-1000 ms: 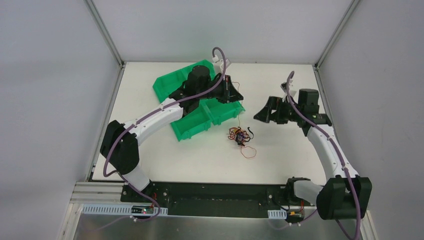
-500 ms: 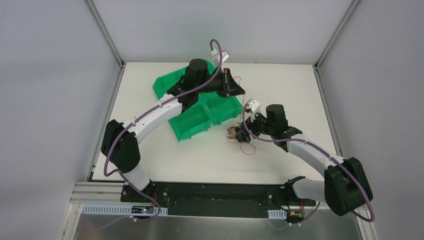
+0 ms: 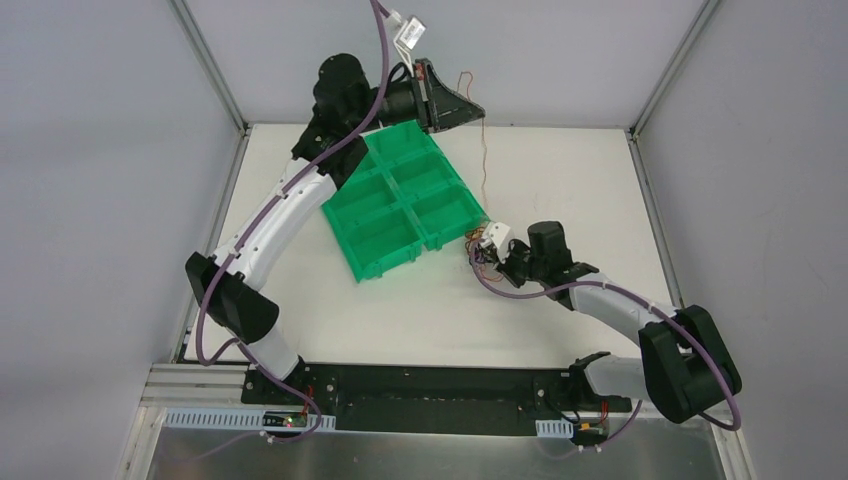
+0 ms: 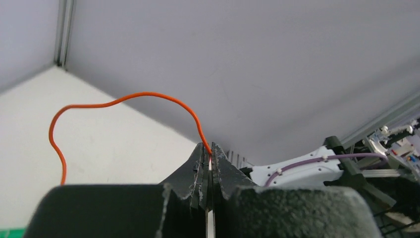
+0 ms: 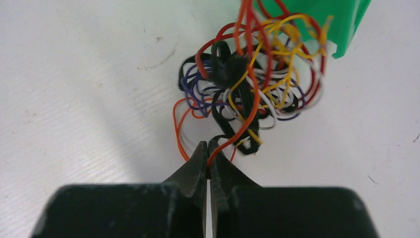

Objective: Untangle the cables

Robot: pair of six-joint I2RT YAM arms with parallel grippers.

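1. Left gripper, black, two-fingered: hanging high over the far side of the white table, beyond the far corner of the green plastic compartmented tray. Its fingers are pressing together and pinching a thin orange wire at their tips.
2. Thin orange wire: arching out of the left gripper's tips in the left wrist view. In the top view it is running down in a slightly wavy line to the bundle by the tray.
3. Bundle of cables, a knot of thin red, orange, yellow, black, white and purple wires: lying on the table just beside the tray's near right corner. Its upper loops are overlapping that corner in the right wrist view.
4. Right gripper, black, two-fingered: sitting low at the near edge of the bundle. Its fingers are closing tight on an orange-red strand that is coming out of the knot. Whether this strand is the same wire that the left gripper is holding cannot be told.
5. Green tray: resting at an angle on the table's left half, between the two grippers.
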